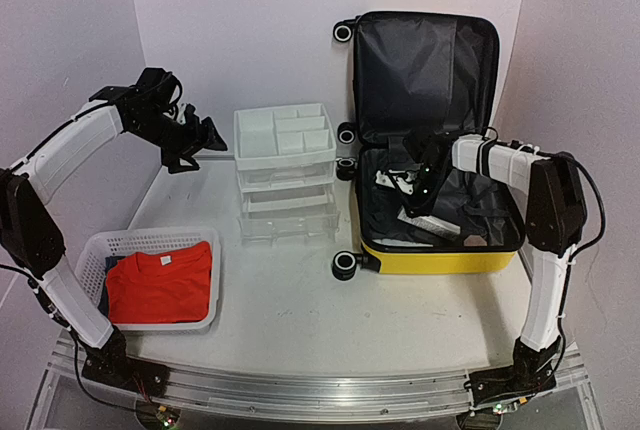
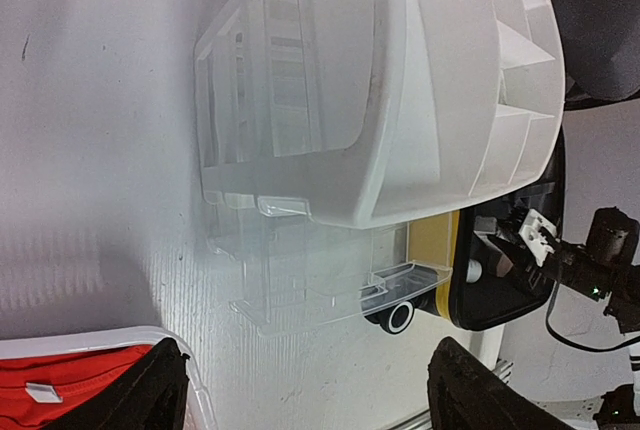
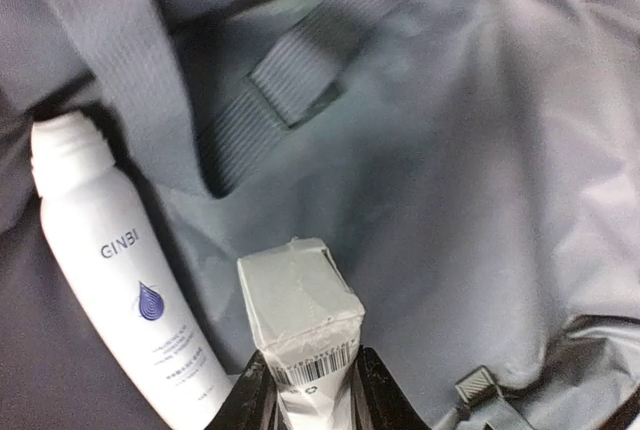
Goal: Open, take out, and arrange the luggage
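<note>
Finds the luggage point(image 1: 440, 260) lying open at the right edge of the table point(image 1: 300, 320), lid propped up toward the far edge: opening done. Is about to grip, with the right gripper point(image 3: 305, 380), 1 small silver packet point(image 3: 298, 300) inside the lower half, just beside 1 white bottle point(image 3: 120, 290). Holds the left gripper point(image 2: 310, 390) wide apart and empty near the drawer unit point(image 1: 285, 155). Leaves, seemingly, most of the taking out and arranging to do.

Top: overhead; left wrist: near drawer unit point(image 2: 400, 80), luggage point(image 2: 438, 245) beyond; right wrist: close inside luggage.
</note>
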